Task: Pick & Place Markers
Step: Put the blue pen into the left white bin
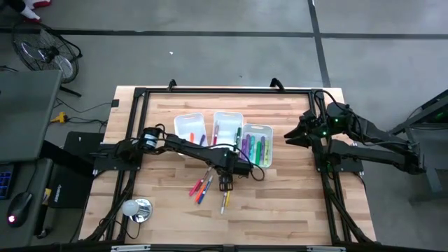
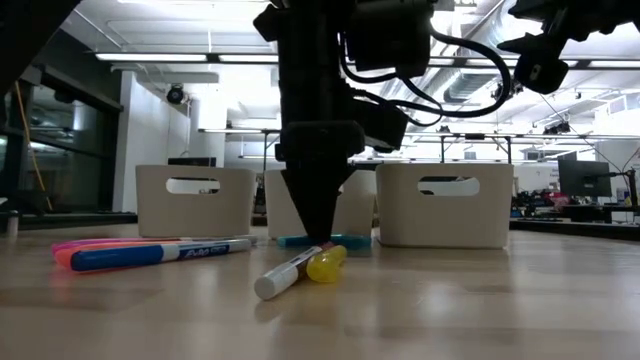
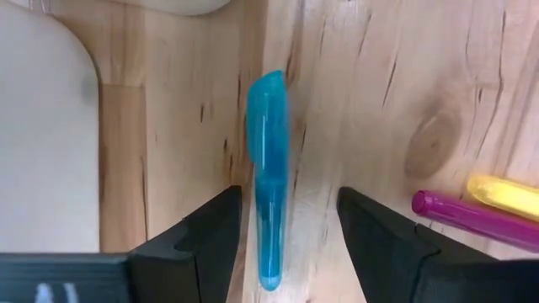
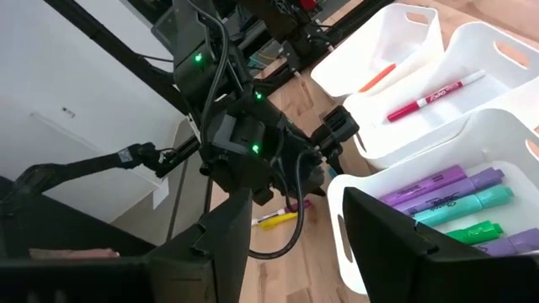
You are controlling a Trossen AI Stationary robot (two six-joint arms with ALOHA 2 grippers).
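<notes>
A teal marker [image 3: 267, 181] lies flat on the wooden table, between the open fingers of my left gripper [image 3: 290, 200]. The fingers stand on either side of its lower half and touch nothing. That gripper [image 1: 225, 183] points straight down near the table's middle, its tips [image 2: 318, 230] just above the wood, with the teal marker [image 2: 352, 241] behind them. More markers [image 1: 201, 187] lie loose to its left. A purple marker [image 3: 467, 219] and a yellow one [image 3: 508, 195] lie close by. My right gripper [image 4: 290, 231] is open and hovers at the table's right side [image 1: 288, 138].
Three white bins [image 1: 227, 119] stand side by side beyond the left gripper; the right one [image 4: 438, 206] holds purple, teal and green markers, and the middle one a red marker [image 4: 421, 103]. A yellow-capped marker [image 2: 300, 270] lies in front of the gripper. A round silvery object [image 1: 136, 208] sits near the left front.
</notes>
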